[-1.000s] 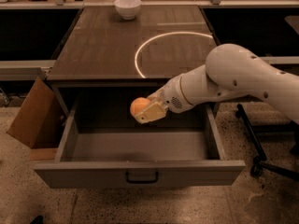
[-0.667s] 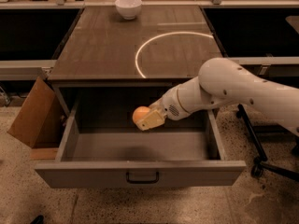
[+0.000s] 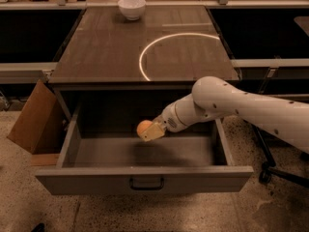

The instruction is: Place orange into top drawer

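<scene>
Orange (image 3: 143, 126) is partly covered by the gripper (image 3: 150, 132), which is clamped on it inside the open top drawer (image 3: 145, 174), just above its floor. Arm gets cut off right of the drawer. Count: one orange, one white bowl (image 3: 132, 7) on the counter (image 3: 111, 47) well behind the drawer, one cardboard box (image 3: 36, 120) left of it, one handle (image 3: 146, 183) on its front.

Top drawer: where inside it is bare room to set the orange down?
The top drawer floor is bare from left wall to right wall. Only the middle is crowded, where the gripper hangs over it, shut on the orange.
</scene>
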Controlling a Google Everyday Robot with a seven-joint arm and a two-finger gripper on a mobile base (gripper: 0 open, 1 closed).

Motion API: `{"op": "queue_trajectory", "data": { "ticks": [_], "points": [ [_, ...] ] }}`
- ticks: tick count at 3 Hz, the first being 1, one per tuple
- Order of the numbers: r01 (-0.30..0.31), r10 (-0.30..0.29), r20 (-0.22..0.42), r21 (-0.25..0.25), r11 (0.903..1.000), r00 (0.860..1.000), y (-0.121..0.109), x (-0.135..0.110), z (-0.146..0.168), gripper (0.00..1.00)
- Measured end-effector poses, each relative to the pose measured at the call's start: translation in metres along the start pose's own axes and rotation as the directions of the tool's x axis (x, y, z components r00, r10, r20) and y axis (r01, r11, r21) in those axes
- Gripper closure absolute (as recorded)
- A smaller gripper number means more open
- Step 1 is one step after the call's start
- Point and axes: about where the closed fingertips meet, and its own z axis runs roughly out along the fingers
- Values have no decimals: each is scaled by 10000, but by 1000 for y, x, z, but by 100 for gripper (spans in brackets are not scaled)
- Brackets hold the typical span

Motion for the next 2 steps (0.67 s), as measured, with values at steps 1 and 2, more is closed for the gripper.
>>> {"op": "queue_trajectory", "data": {
  "ticks": [1,2],
  "points": [
    [-371,372,-23,112,9992,9993,-10,9,17,81],
    [-697,696,72,153,9975,9976,-17,17,26,50]
  ]
}}
